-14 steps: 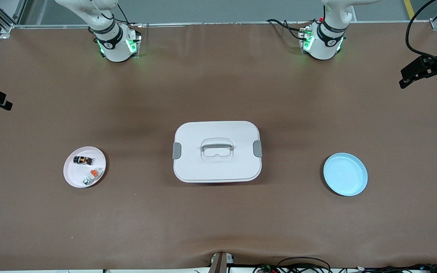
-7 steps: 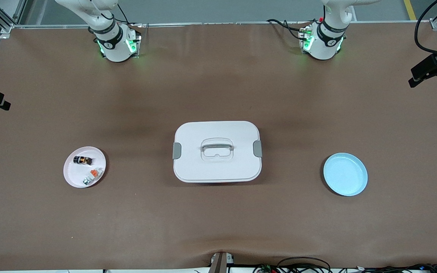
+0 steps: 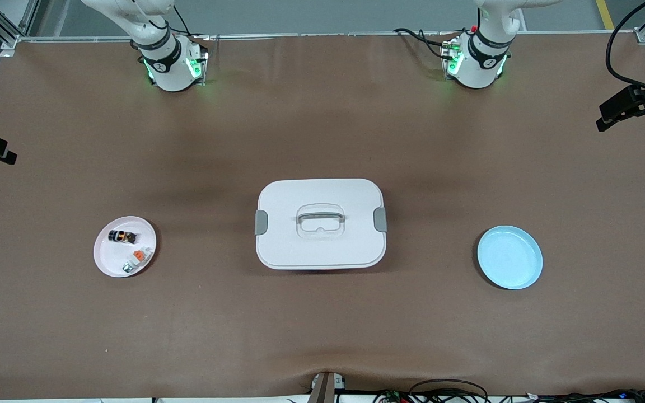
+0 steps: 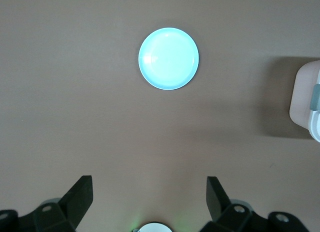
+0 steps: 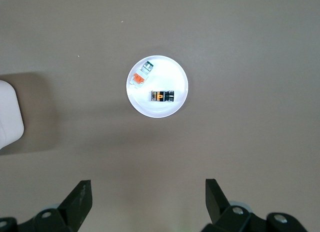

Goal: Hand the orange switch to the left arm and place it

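**A:** Orange switch (image 3: pixel 122 236) moved yet? You see the worktop (image 3: pixel 322 336), the box (image 3: pixel 320 224) mid-way, the blue plate (image 3: pixel 510 257) bare.

**B:** No. It lies on the white plate (image 3: pixel 111 263). Your left end effector (image 4: pixel 149 197) and right end effector (image 5: pixel 148 197) hang high, spread wide, empty. Everything remains.

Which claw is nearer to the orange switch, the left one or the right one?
The right. The right claw is up in the air, looking down on the white plate holding the orange switch. The left claw is over the blue plate, at the table's left-arm end.
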Action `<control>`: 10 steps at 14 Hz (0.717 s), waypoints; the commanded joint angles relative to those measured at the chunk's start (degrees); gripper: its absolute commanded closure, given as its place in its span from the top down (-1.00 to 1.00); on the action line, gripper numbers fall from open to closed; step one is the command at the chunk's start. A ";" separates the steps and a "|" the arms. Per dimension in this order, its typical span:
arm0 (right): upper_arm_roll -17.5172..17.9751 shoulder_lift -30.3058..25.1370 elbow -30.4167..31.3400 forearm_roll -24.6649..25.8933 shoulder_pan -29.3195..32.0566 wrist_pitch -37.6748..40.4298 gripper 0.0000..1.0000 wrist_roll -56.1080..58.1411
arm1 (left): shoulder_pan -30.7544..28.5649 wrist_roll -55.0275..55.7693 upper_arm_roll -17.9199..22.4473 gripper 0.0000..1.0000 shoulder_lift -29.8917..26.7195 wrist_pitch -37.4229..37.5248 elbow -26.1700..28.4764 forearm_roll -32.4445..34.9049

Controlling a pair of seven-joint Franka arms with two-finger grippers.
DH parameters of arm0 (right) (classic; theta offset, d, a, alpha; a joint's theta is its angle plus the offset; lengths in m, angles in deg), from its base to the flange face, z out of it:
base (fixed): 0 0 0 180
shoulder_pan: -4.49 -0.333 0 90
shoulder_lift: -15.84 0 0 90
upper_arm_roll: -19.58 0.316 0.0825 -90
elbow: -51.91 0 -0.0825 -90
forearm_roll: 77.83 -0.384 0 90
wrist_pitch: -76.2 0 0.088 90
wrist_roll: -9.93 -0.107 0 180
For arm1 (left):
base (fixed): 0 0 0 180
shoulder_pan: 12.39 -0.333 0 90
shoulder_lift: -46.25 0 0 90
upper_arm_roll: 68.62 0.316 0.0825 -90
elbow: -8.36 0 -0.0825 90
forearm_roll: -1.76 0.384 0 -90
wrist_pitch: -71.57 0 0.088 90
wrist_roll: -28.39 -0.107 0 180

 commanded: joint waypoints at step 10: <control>0.76 2.87 18.50 -1.98 3.26 -23.36 1.00 3.69 | 0.04 -0.66 0.11 1.00 -0.35 -0.06 1.33 -0.66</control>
